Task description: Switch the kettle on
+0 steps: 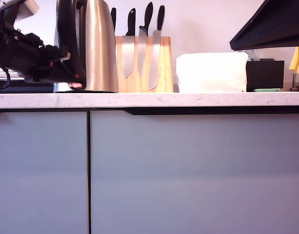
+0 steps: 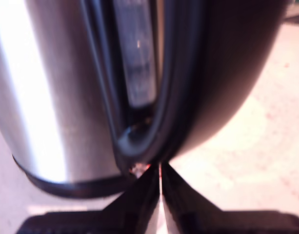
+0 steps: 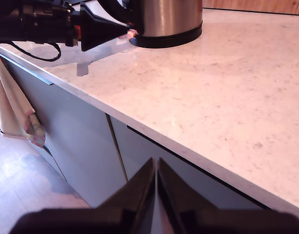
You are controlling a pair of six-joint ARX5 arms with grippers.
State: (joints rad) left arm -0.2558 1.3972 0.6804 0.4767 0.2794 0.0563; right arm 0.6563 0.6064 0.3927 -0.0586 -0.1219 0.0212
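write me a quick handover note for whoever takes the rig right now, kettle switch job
My first gripper: shut, tips at the base of the kettle handle, right by a small red glow there.
My second gripper: shut, holding nothing, off the countertop edge above the cabinet fronts.
Kettle: upright at the exterior view's left, beside the knife block.
Done: first gripper is at the switch area; the red glow may mean it is on, but I cannot confirm.
Left: verify the switch, then withdraw.

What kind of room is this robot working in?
Most likely a home kitchen: a steel kettle and a wooden knife block stand on a pale stone-look counter, with grey cabinet doors below.
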